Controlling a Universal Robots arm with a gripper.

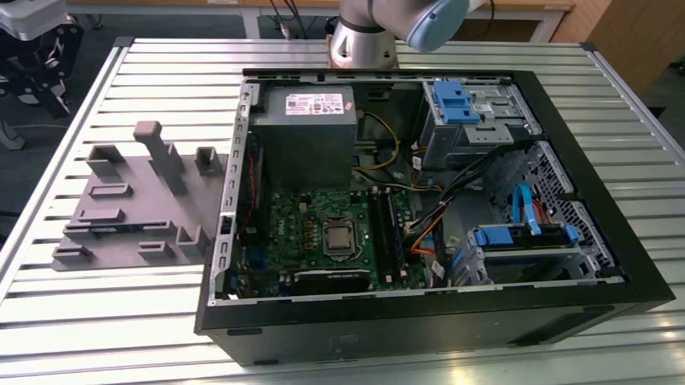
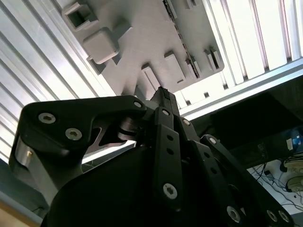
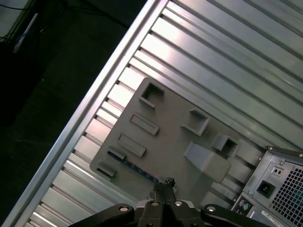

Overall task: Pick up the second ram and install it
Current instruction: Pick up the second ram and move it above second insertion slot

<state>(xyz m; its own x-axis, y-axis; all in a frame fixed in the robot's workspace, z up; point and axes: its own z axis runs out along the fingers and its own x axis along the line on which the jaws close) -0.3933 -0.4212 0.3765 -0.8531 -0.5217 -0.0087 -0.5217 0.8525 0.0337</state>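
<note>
Big slatted desk (image 1: 160, 64), and the open computer case (image 1: 428, 329) takes up its middle and runs out toward the edge on the exterior view's right. Beside the case, toward the opposite edge, sits the grey tray (image 1: 128, 212) with its upright blocks. Inside the case the green motherboard (image 1: 310, 228) lies flat, with the memory slots (image 1: 383, 233) alongside the processor (whether one is already filled, I can't make out). Now the second ram (image 3: 135, 166): it's lying in a slot of the tray, toward the end farther from the arm's base (image 1: 362, 44), and it's not lifted. So by my reading the pick-up isn't done and the install is all to come. The claw (image 3: 164, 185) hangs above the tray, apart from it, clenched on nothing. Crowding the slots are the bundle of cables (image 1: 428, 212) just beside them and the power supply (image 1: 305, 136) near one end.
</note>
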